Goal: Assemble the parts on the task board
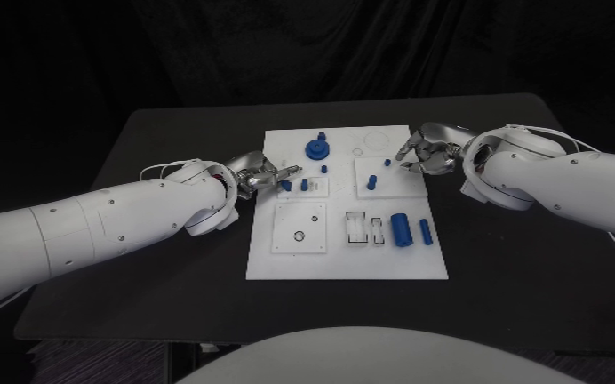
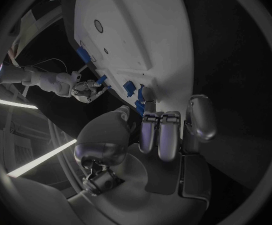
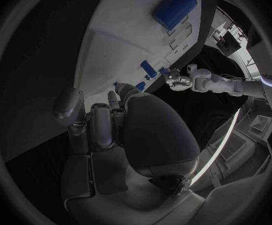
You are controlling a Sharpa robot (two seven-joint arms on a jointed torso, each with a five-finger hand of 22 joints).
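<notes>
The white task board (image 1: 346,262) lies mid-table, with several blue parts on it. A blue gear-like piece (image 1: 315,148) stands near its far edge, and two blue cylinders (image 1: 400,228) lie at its right. My left hand (image 1: 263,175) is at the board's left edge, its fingertips (image 2: 147,94) at a small blue peg (image 1: 286,186). I cannot tell whether it pinches that peg. My right hand (image 1: 429,148) hovers at the board's far right edge with its fingers apart. Its fingertips (image 3: 114,96) are close to another small peg (image 1: 387,163), and I see nothing held.
More small blue pegs (image 1: 371,182) stand between the two hands. Rectangular slots (image 1: 356,228) and a recessed plate (image 1: 300,227) take up the board's near half. Black table (image 1: 179,135) lies bare on both sides of the board.
</notes>
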